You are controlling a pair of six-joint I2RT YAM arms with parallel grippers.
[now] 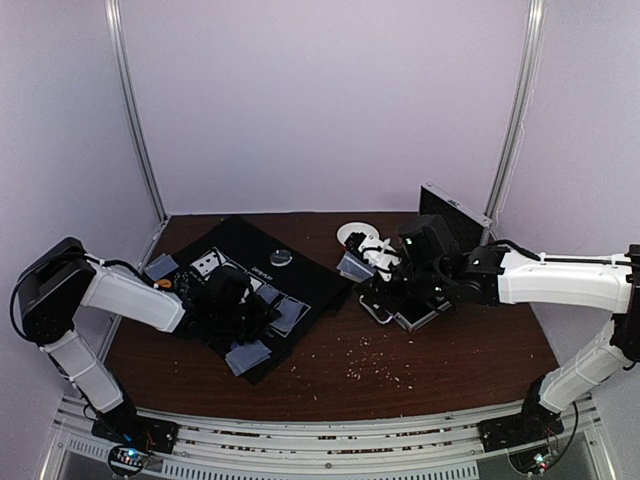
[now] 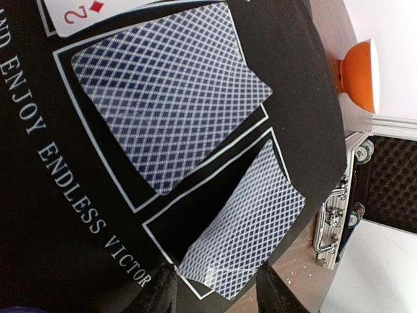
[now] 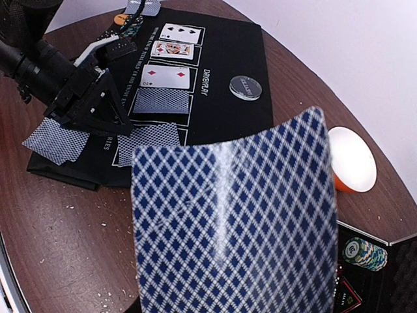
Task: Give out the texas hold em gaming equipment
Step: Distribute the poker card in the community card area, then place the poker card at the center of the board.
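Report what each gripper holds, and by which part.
Right gripper: a face-down card, pinched at the edge nearest its wrist. Left gripper: another face-down card, held by one end between the fingertips.

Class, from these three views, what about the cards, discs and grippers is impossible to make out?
- Right wrist view: the held card shows only its back and hides the right gripper.
- Left wrist view: the bottom edge cuts off the left gripper; only fingertips show.
- Right wrist view: lettering on the grey disc is too small.
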